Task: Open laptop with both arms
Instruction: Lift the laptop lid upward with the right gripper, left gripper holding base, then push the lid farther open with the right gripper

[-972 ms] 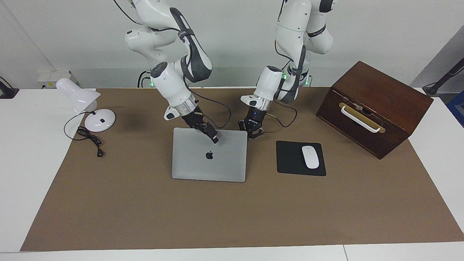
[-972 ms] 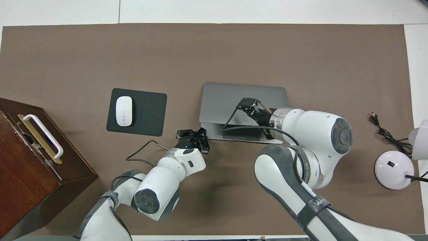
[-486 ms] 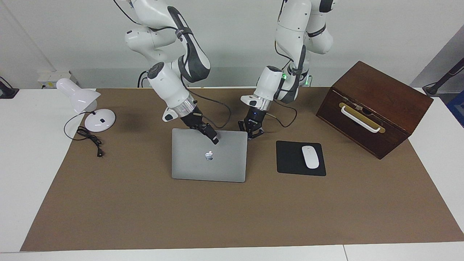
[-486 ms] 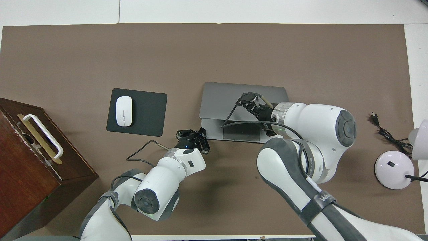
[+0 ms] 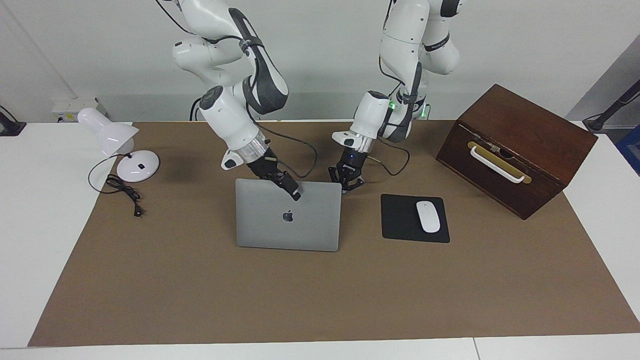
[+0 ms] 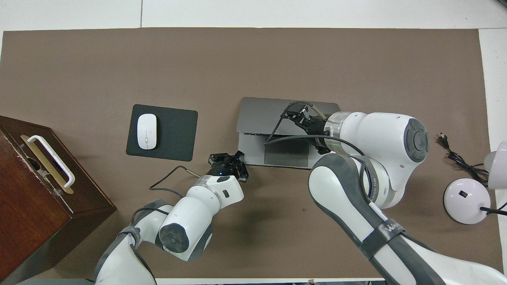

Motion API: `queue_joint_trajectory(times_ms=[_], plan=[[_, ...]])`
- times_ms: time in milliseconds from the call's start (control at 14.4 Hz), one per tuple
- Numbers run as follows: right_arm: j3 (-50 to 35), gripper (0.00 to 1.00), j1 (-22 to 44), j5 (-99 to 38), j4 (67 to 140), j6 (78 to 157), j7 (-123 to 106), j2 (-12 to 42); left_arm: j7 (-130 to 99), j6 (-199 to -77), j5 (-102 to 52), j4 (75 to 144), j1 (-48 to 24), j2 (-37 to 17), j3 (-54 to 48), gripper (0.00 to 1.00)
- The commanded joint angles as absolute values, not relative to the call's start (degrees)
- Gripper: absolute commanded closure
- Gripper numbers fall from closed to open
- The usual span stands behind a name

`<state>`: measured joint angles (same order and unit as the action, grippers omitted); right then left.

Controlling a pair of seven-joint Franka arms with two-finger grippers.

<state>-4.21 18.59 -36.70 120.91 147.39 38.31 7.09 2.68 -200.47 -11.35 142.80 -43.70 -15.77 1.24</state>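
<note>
**Lid half up, base pinned at the corner**

Laptop (image 5: 288,215) sits mid-mat, hinge edge farther from the robots, front edge toward them. Lid is partly raised; overhead shows the keyboard deck and trackpad exposed below it.

Right gripper (image 5: 294,190) is at the lid's free edge, near its middle, apparently lifting or pushing it back. Can't tell whether its fingers are clamped on the edge or just hooked under it.

Left gripper (image 5: 347,182) is clenched, holding nothing, tips down at the laptop's near corner on the left arm's side. Judgement: it presses or blocks the base so the base doesn't rise or slide as the lid swings. That would explain the two-arm split: one holds, one lifts.

Outward:
- Mouse pad (image 5: 401,219) beside the laptop, toward the left arm's end, mouse (image 5: 428,216) on it.
- Wooden box (image 5: 515,150) past that, at the mat's edge, handle facing the mat.
- Lamp (image 5: 117,145) at the right arm's end, its cord (image 5: 125,192) trailing onto the mat.

Count: 1 laptop, 2 arms, 1 mouse pad, 1 mouse, 1 box, 1 lamp.
</note>
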Motion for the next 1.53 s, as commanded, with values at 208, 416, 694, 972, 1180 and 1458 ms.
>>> queue_joint_trajectory(times_ms=[208, 416, 694, 972, 1180, 1458], plan=[[-4.3, 0.00, 16.3, -35.4, 114.6, 146.3, 35.7, 12.0, 4.3, -200.7, -12.0, 141.2, -42.6, -20.0, 1.3, 1.00], [-4.3, 0.00, 16.3, -35.4, 112.7, 145.7, 35.9, 13.3, 4.3, -200.7, -12.0, 141.2, -42.6, -20.0, 1.3, 1.00], [-4.3, 0.00, 16.3, -35.4, 110.9, 145.5, 36.0, 14.2, 4.3, -200.7, -12.0, 141.2, -42.6, -20.0, 1.3, 1.00], [-4.3, 0.00, 16.5, -35.4, 109.0, 145.5, 36.3, 15.5, 4.3, -200.7, -12.0, 141.2, -42.6, -20.0, 1.3, 1.00], [-4.3, 0.00, 16.4, -35.4, 107.2, 145.3, 36.3, 16.2, 4.3, -200.7, -12.0, 141.2, -42.6, -20.0, 1.3, 1.00], [-4.3, 0.00, 16.4, -35.4, 104.2, 143.3, 36.4, 17.3, 4.3, -200.7, -12.0, 141.2, -42.6, -20.0, 1.3, 1.00]])
